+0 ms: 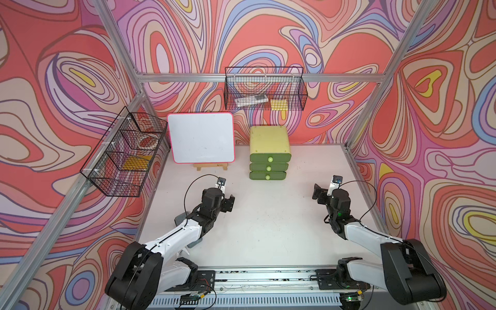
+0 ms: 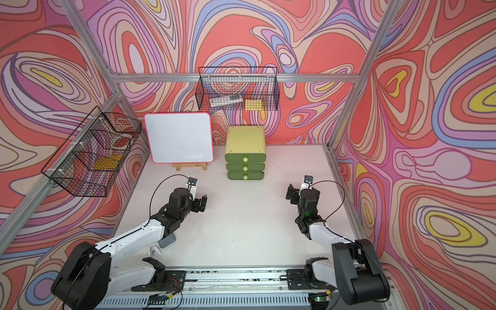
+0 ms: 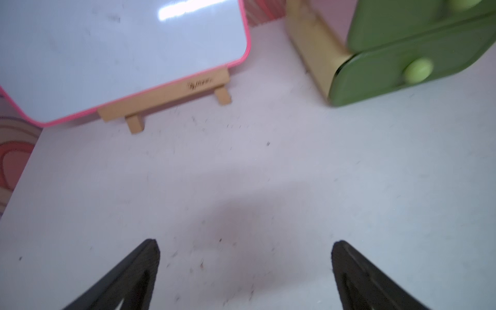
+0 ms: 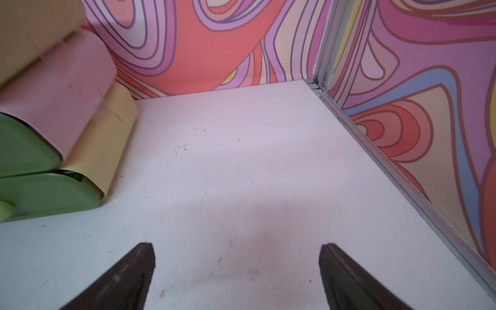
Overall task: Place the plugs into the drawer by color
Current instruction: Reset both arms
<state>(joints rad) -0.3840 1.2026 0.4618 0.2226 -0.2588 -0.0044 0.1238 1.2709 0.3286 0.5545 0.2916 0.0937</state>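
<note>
Standing at the back of the white bench [image 1: 268, 222], just beside the pink-framed whiteboard [image 1: 200, 137] on a wooden easel [image 1: 210, 167], the small pale yellow-green drawer chest [image 1: 269, 141] has its three dark green fronts closed. The left hand [image 3: 244, 248] and the right hand [image 4: 237, 251] hover over the bench, each with fingers [image 3: 128, 279] wide apart, holding nothing.

Pale yellow-green drawer [image 1: 270, 139] — upright, centre-back, three green knobbed fronts closed.

right hand [image 4: 237, 246] spread wide, empty | drawer [image 4: 48, 193] near, untouched
</note>
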